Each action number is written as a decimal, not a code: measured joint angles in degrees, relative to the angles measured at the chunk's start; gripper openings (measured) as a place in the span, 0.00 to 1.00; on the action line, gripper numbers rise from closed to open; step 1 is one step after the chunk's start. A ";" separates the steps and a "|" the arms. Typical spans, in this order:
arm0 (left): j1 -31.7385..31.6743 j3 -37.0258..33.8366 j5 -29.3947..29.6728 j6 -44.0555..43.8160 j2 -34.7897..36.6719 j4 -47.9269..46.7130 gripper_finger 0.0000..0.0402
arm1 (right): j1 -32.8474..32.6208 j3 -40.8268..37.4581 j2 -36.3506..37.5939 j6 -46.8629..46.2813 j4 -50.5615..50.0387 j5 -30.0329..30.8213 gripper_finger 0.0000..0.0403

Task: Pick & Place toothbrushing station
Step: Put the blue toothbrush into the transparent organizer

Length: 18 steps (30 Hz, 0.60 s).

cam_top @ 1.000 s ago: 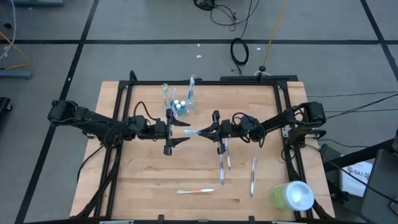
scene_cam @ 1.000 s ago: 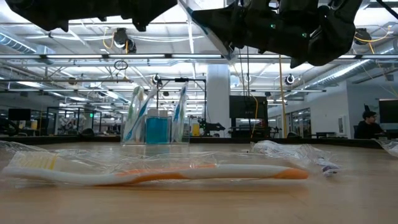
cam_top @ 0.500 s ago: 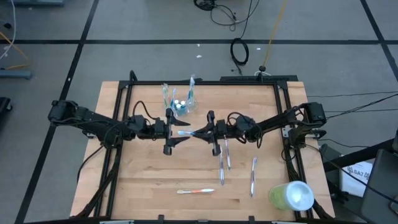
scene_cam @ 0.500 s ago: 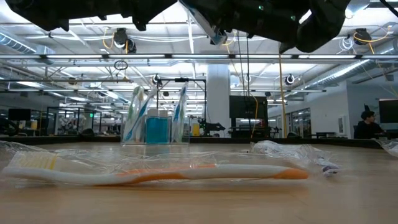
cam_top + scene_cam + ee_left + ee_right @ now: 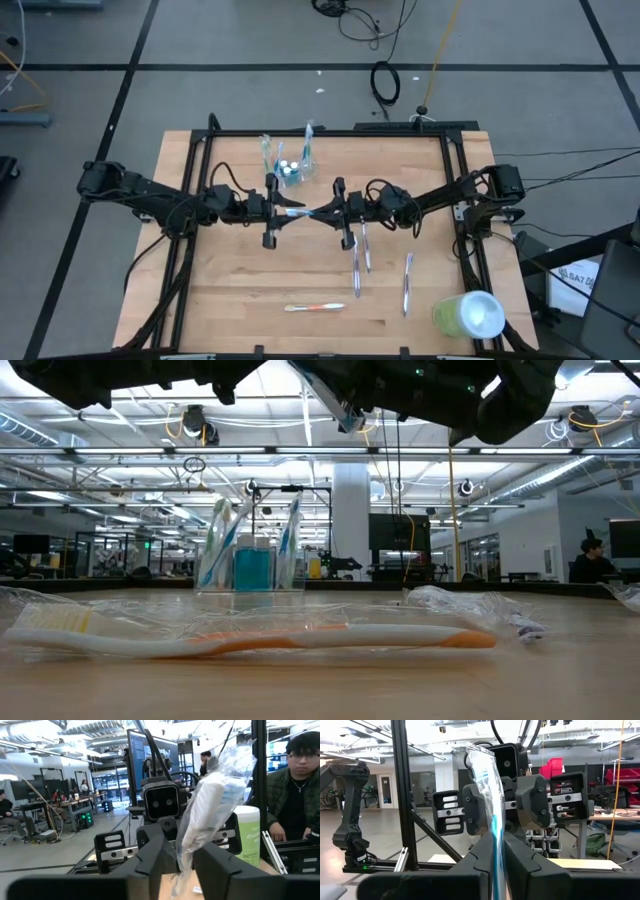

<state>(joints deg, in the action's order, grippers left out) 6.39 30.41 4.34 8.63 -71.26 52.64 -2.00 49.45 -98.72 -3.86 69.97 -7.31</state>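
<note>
My left gripper is narrowing from wide open onto the wrapped toothbrush that my right gripper brought across to it over the last second. I read that as a handover in mid-air above the middle of the worktop. In the left wrist view the fingers are still closing around the crinkled wrapper of the toothbrush; in the right wrist view the right gripper is clamped on the other end of the same toothbrush. Only the right holds it, so the transfer is not finished; I judge the right must let go once the left grips.

Both arms reach in level from their sides of the worktop, grippers facing each other, the toothbrush bridging them.

The clear cup, already holding a few brushes, stands near the far edge, just beyond the left gripper. More wrapped toothbrushes lie on the worktop nearer me, one orange.
</note>
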 joint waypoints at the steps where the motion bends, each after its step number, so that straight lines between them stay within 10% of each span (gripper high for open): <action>1: 0.00 0.00 0.02 0.09 0.00 -0.02 0.25 | 0.00 0.00 0.00 0.00 -0.10 0.02 0.04; 18: 0.00 0.00 2.94 1.40 0.01 -5.17 0.06 | 0.11 0.00 0.00 -0.08 -6.99 3.02 0.24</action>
<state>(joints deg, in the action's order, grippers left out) 6.39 30.41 7.28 10.02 -71.25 47.47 -1.89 49.45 -98.72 -3.94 62.98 -4.29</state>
